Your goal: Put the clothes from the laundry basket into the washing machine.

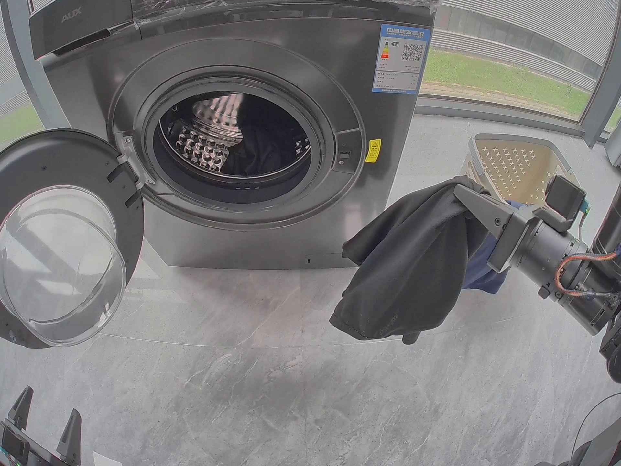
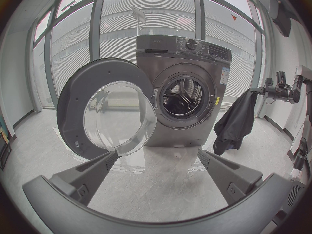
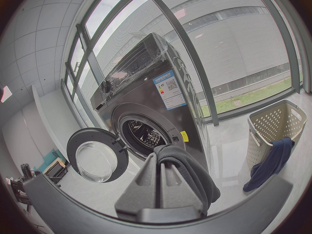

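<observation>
Black garment [image 1: 407, 260] hangs clamped in the right jaws; left jaws spread wide.

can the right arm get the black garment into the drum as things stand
Probably yes. The door is swung wide to the robot's left, leaving the drum opening clear, with bare floor between it and the right gripper. The black garment hangs clamped there, off the floor.
</observation>
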### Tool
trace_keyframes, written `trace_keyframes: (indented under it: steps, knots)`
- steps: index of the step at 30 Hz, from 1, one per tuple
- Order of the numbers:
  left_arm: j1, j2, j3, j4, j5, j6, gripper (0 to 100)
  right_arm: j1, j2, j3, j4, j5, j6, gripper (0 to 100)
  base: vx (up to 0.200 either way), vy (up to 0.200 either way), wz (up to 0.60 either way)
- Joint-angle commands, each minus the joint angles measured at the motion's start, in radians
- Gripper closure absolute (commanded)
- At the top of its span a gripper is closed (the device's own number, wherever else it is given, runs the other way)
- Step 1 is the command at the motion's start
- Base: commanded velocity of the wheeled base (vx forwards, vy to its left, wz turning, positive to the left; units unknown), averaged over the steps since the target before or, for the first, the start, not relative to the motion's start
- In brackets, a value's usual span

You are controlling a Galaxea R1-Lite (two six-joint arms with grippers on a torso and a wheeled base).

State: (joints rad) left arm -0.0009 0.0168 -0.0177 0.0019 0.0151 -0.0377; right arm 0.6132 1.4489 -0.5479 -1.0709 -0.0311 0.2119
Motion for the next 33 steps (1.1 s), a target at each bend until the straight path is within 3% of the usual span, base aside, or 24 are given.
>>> trace_keyframes:
  steps: [1,18,28,33]
  knots:
    - [-0.001,-0.009,0.016,0.0,0.0,-0.001,0,0.0,0.005,-0.001,-0.001,0.0,0.0,100,0.0,0.2,0.0]
    - [-0.001,-0.009,0.016,0.0,0.0,-0.007,0,-0.006,0.004,0.002,-0.001,0.0,0.003,100,0.0,0.2,0.0]
    - [0.001,-0.011,0.016,-0.002,0.0,-0.004,0,0.019,-0.002,0.037,0.003,0.0,-0.002,100,0.0,0.0,0.0]
    - [0.001,-0.011,0.018,-0.002,-0.003,0.027,0,0.053,0.03,0.002,0.015,-0.003,-0.003,100,0.0,0.0,0.0]
